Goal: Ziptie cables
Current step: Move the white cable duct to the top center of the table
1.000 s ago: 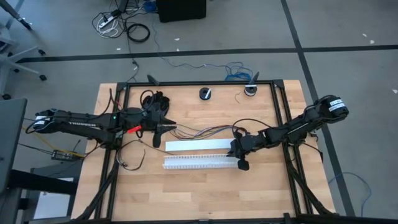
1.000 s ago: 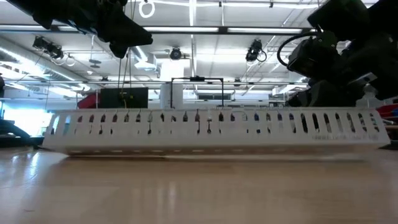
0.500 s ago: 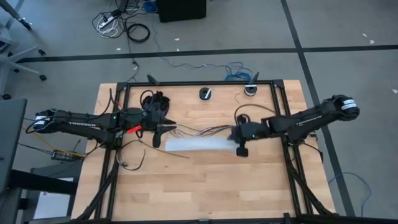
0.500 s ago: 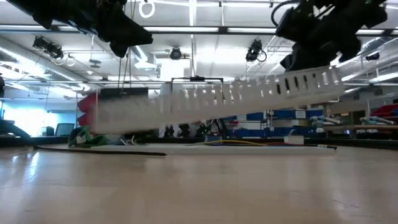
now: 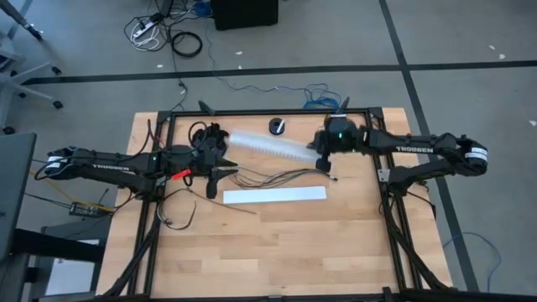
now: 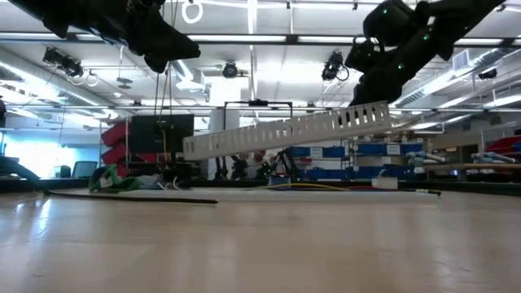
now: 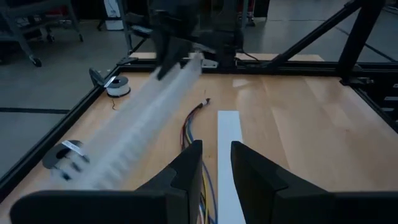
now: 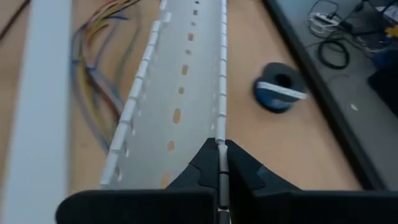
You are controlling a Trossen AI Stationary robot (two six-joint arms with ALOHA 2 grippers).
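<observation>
1. Over on the left, we see the left gripper [image 5: 220,174] held high above the wooden table [image 5: 277,252], its fingers [image 7: 186,171] parted only a little, with coloured wires running into the narrow gap between them; we cannot tell for sure whether they pinch those wires.
2. Moving along, the cables [image 5: 268,178] fan out from that gripper across the middle of the table, a loose spread of thin wires lying on the wood, between the two white pieces.
3. Just nearer the front edge we find the flat white cover strip [image 5: 274,195], lying on the table, apart from the cables.
4. Above the cables, towards the back rail, the white slotted duct [image 5: 273,147] hangs in the air, tilted. In the low view it [image 6: 285,132] is clear of the table, higher at the gripped end. Its channel [image 8: 174,106] shows nothing inside.
5. At the right, the right gripper [image 5: 323,159] is clenched on one side wall of the duct at its end, the fingers [image 8: 208,165] pressed tight on the thin wall.
6. Beside it, a dark tape roll [image 8: 278,93] sits on the table near the back rail.
</observation>
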